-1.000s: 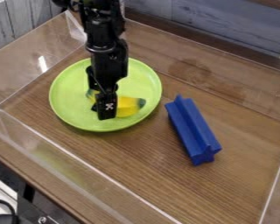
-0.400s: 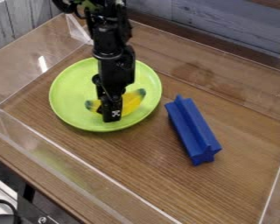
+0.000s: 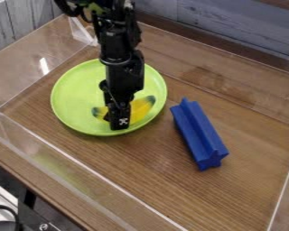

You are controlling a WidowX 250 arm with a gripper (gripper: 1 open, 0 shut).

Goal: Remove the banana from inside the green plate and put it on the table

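Note:
The banana (image 3: pixel 138 107), small and yellow, lies in the right front part of the green plate (image 3: pixel 75 90) on the brown table (image 3: pixel 231 81). My gripper (image 3: pixel 118 117) points straight down onto the banana's middle. Its black fingers grip the banana, and yellow shows on both sides of them. The fingertips and the middle of the banana are hidden behind the black hand. The banana still rests low in the plate.
A blue ridged block (image 3: pixel 198 133) lies on the table just right of the plate. Clear acrylic walls (image 3: pixel 26 54) border the tabletop at the left, front and back. Bare wood shows behind and to the right of the block.
The gripper shifted slightly right and toward the front, carrying along the banana it already gripped. Plate and blue block stayed put.

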